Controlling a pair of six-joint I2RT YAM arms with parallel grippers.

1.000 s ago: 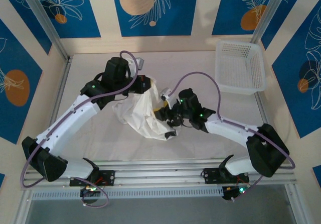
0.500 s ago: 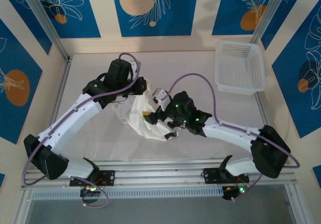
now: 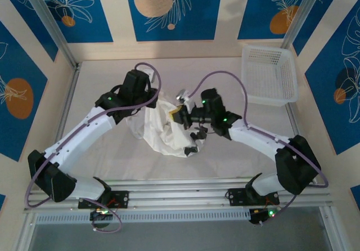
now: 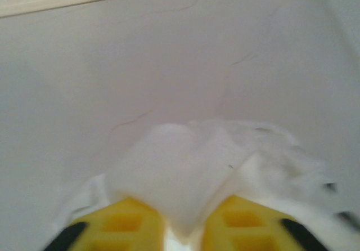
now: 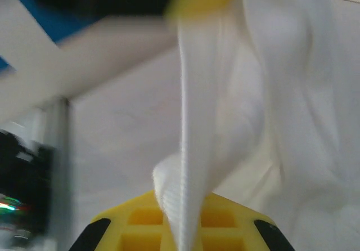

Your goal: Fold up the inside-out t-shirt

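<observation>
Clamped on the t-shirt point(image 3: 161, 131): right claw only, left claw point(image 4: 183, 224) opening; pinched cloth clearest from the right wrist view.

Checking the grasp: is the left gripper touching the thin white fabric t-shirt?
Touching: the left wrist view shows the left gripper opening with the thin white fabric t-shirt between its yellow fingers.

The table point(image 3: 101, 79) bears the crumpled t-shirt point(image 3: 161, 131) and a lattice basket point(image 3: 270, 76).

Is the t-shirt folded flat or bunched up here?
Bunched, not folded: the t-shirt is a crumpled mass, with fabric pinched by the right gripper only.
</observation>
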